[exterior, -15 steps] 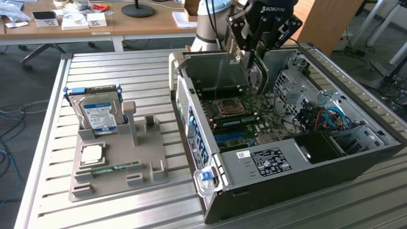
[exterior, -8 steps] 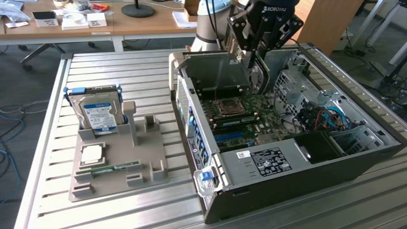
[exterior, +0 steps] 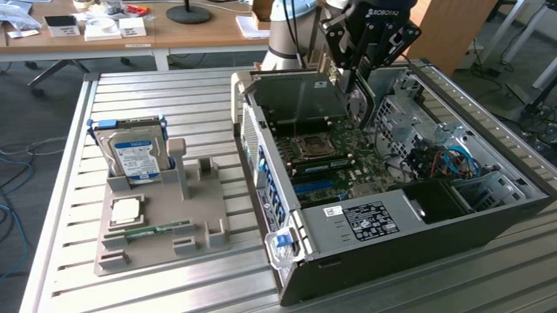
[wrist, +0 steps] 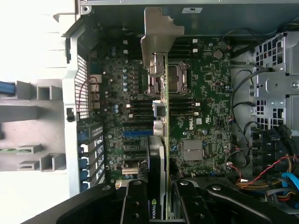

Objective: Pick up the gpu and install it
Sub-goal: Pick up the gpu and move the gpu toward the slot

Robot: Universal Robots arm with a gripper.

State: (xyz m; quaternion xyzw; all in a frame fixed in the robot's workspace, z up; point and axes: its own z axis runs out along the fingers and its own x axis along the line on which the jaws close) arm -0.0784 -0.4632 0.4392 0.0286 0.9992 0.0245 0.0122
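Note:
The gpu (wrist: 160,144) appears edge-on in the wrist view: a thin green board with a black shroud and a silver bracket (wrist: 156,37) at its far end. My gripper (wrist: 161,205) is shut on it, one black finger on each side. In the exterior view the gripper (exterior: 359,68) hangs over the back of the open computer case (exterior: 487,215), and the gpu (exterior: 355,98) points down from it, just above the green motherboard (exterior: 348,153). I cannot tell whether the card touches a slot.
A grey holder (exterior: 161,228) on the slatted table at the exterior view's left carries a hard drive (exterior: 132,155), a square chip (exterior: 126,210) and a memory stick (exterior: 152,229). Cables (exterior: 444,163) and a power supply (exterior: 366,218) crowd the case. A wooden desk (exterior: 130,36) stands behind.

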